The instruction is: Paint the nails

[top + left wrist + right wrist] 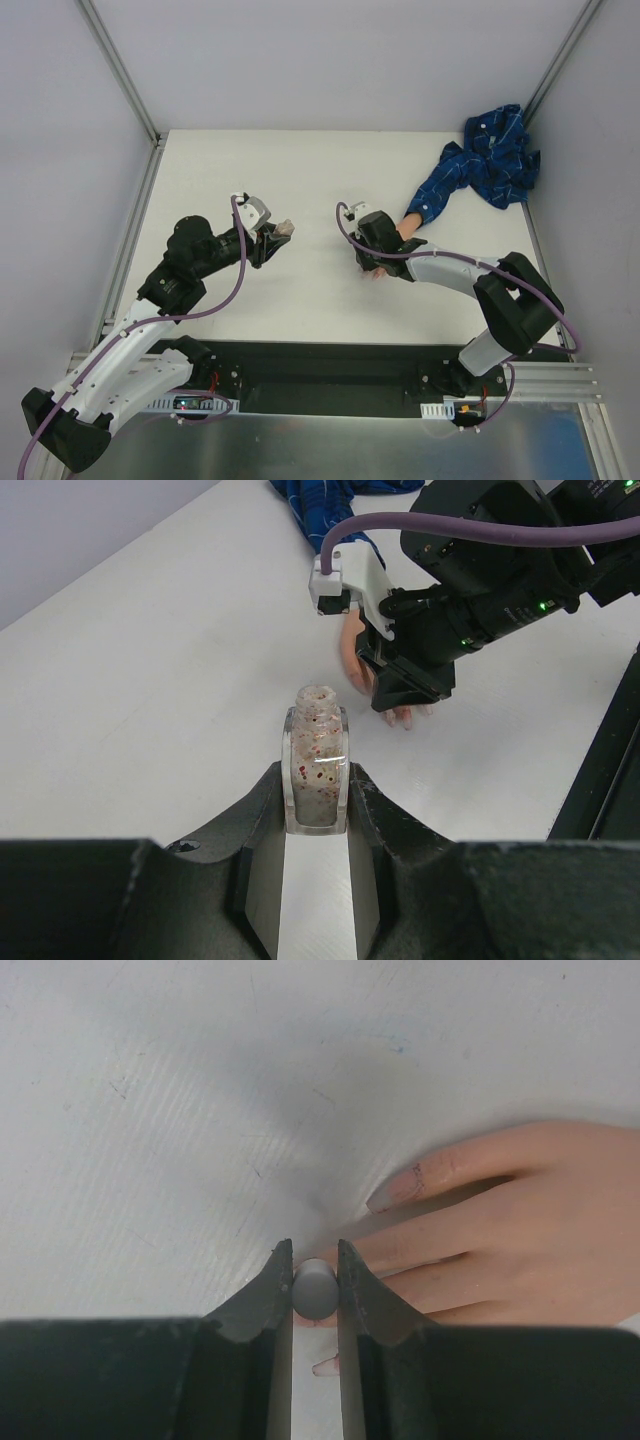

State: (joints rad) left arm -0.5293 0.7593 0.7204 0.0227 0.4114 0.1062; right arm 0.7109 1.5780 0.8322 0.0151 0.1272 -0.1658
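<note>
Holding a small clear polish bottle [317,765], the left gripper [273,236] sits left of centre over the white table [300,170]. Jaws are closed snug on the bottle's two flat sides. The bottle is held roughly level, neck open, contents pale with red and dark flecks.

Right gripper [314,1252]: jaws nearly shut, pinching a small grey cylinder [314,1292] seen end-on. What hangs below the cylinder is hidden by the jaws.

Mannequin hand [520,1230]: flesh-coloured, lying flat, palm down, right of centre on the table. Fingers point toward the near left. Its blue patterned sleeve [480,165] trails off to the far right corner, bunched there.

Nails [393,1191]: at the fingertips, directly under and just beside the right gripper. In the right wrist view one nail is plainly seen, pinkish, with a faint dark mark at its base, just far-right of the jaw tips. A second fingertip shows just near of the jaws, partly hidden. Cannot tell whether the cylinder's lower end touches a nail.

In the left wrist view, the right gripper covers most of the hand; the thumb side shows to its left, and fingertips show at its near edge. The two grippers are well apart, bare table between them.
</note>
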